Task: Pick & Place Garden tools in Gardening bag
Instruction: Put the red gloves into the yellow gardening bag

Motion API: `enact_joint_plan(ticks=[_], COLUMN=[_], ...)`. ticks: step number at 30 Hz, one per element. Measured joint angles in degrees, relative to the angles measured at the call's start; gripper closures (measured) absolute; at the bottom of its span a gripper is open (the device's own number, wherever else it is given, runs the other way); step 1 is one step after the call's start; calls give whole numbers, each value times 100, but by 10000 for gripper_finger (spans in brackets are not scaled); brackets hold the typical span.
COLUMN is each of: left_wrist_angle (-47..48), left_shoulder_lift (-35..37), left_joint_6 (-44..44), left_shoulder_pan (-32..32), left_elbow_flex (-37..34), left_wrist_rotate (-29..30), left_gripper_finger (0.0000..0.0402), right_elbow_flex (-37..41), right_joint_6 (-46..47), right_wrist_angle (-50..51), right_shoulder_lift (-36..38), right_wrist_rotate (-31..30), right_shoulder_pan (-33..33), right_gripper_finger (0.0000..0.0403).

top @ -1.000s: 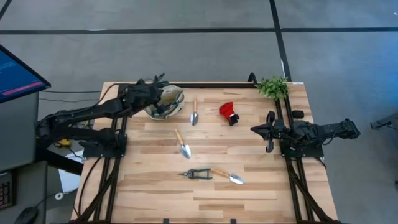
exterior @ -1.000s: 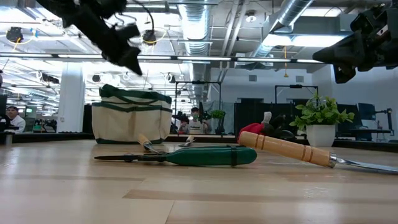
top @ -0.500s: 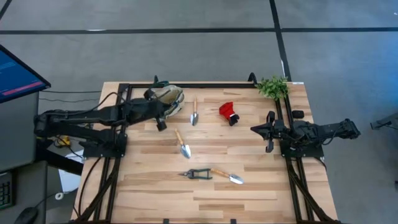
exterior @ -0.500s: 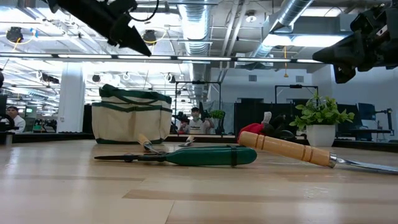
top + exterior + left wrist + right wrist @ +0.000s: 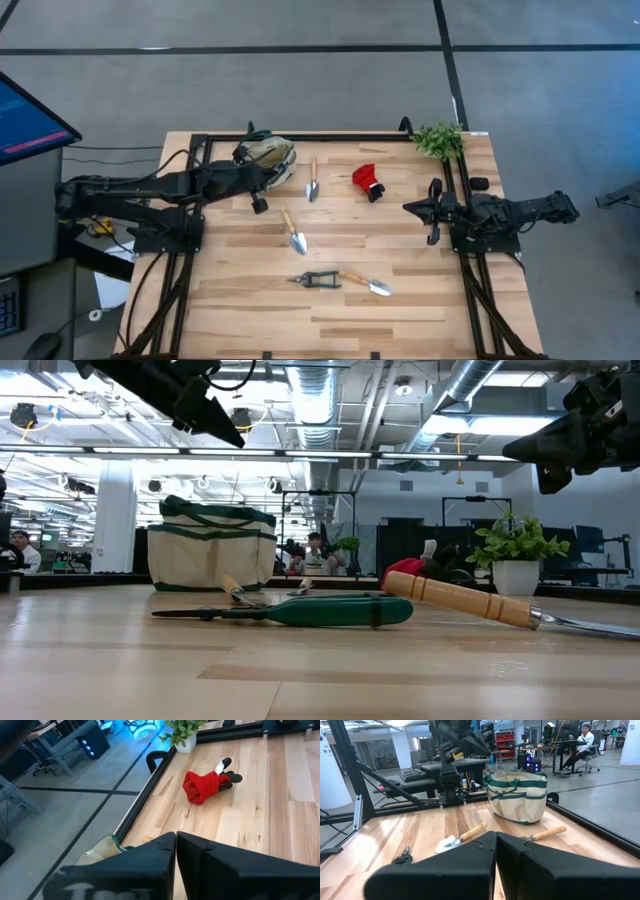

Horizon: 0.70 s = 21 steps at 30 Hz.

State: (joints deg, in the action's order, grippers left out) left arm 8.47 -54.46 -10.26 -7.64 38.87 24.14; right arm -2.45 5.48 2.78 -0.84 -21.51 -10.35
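I am a two-armed robot at a pale wooden table (image 5: 400, 300), seen from above. My left gripper (image 5: 259, 204) hangs over the table's far left part with its two fingers pressed together and nothing between them. Just beyond it, toward the far edge, sits the gardening bag (image 5: 270, 160), a soft beige bag with dark green trim, standing upright; in the low view the gripper hangs above and in front of the bag, not touching it. The garden tools lie scattered to the right of and nearer than this gripper. One wooden-handled trowel (image 5: 312, 182) lies just right of the bag, its blade pointing toward the near side. A second trowel (image 5: 293, 231) lies near the middle of the table, a little nearer than my left gripper and to its right. The dark-handled pruning shears (image 5: 317, 280) lie toward the near side, and a third trowel (image 5: 364, 282) lies just beside them, its handle end close to the shears. A red glove-like piece (image 5: 366, 180) lies in the far middle, well right of the bag. My right gripper (image 5: 433, 237) waits at the table's right side, fingers shut together and empty, well apart from every tool. A small leafy green plant (image 5: 439, 139) stands at the far right corner.
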Motion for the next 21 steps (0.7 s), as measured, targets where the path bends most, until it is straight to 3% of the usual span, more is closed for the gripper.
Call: enact_joint_plan(ticks=[21], left_wrist_angle=[-49], left_shoulder_lift=[0], left_joint_6=[152], left_shoulder_pan=[-2], left_elbow_flex=[0], left_wrist_rotate=[0], left_gripper_finger=[396], right_elbow_flex=[-1], right_joint_6=[-2], right_wrist_angle=[1], right_shoulder_lift=[0], right_wrist_rotate=[28], right_shoulder_pan=[-2], right_gripper_finger=[403])
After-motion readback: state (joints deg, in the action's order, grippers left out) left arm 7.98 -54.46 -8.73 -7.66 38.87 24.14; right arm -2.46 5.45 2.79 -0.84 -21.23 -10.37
